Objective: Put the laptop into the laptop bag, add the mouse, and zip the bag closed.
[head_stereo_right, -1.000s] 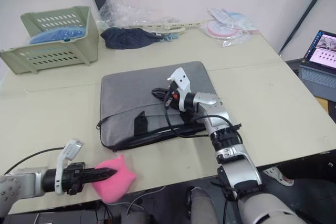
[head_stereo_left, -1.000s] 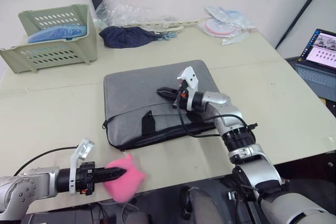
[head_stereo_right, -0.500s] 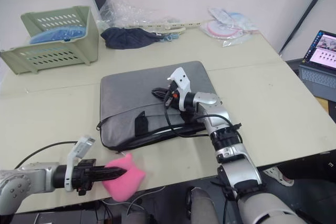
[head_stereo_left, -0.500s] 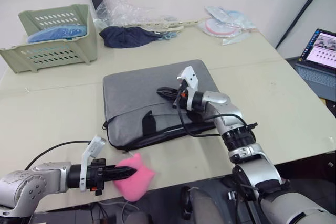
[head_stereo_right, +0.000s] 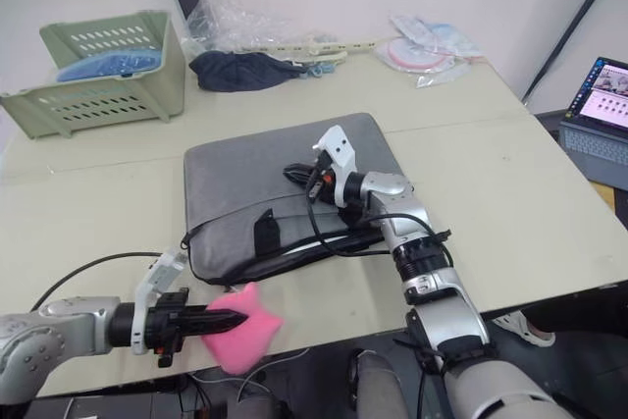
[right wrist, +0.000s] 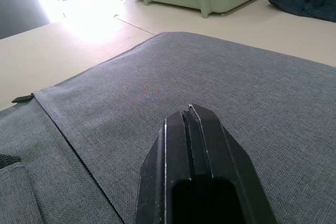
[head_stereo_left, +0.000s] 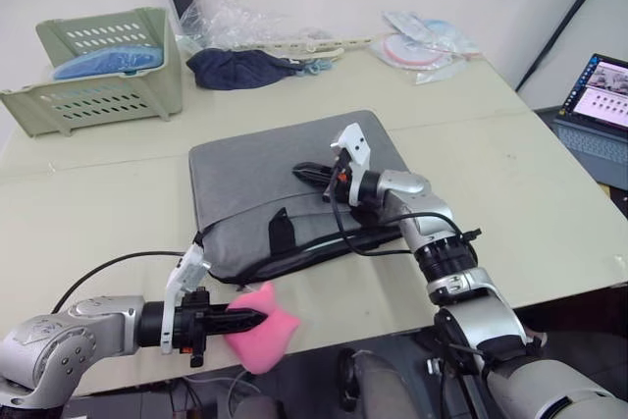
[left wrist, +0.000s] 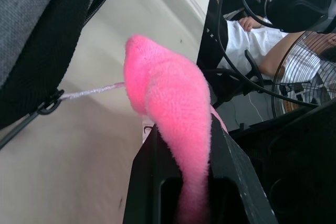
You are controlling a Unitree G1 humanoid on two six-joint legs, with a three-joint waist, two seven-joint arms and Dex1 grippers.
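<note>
At the far left of the counter [head_stereo_left: 88, 193] stands a pale green slotted basket [head_stereo_left: 98, 71] with something blue lying inside it. Nearer the front edge, the left hand [head_stereo_left: 257, 318] is pinched on the pink fluffy charm [head_stereo_left: 267, 337], which is mostly over the counter, only its lower tip reaching past the front edge; in the left wrist view the fluff is squeezed between the two black fingers [left wrist: 231, 166], and a thin pale cord [left wrist: 89, 93] runs from the charm to a black zip pull at the dark edge of the laptop bag [left wrist: 31, 35]. The laptop bag [head_stereo_left: 255, 183] lies flat in the middle of the counter, grey, with its black zip edge facing the front and a black strap handle [head_stereo_left: 279, 230] on top near that edge. Behind it, by the wall, a dark blue cloth bundle [head_stereo_left: 240, 68] sits next to some clear plastic wrapping [head_stereo_left: 235, 22]. The right hand [head_stereo_left: 302, 172] rests over the bag's top face, its fingers pressed together with the tips low over the grey fabric, as the right wrist view shows. Further right along the back, flat packets in clear wrap [head_stereo_left: 422, 46] lie near the corner. Off the counter at the far right stands an open laptop with a lit screen [head_stereo_left: 601, 95].
</note>
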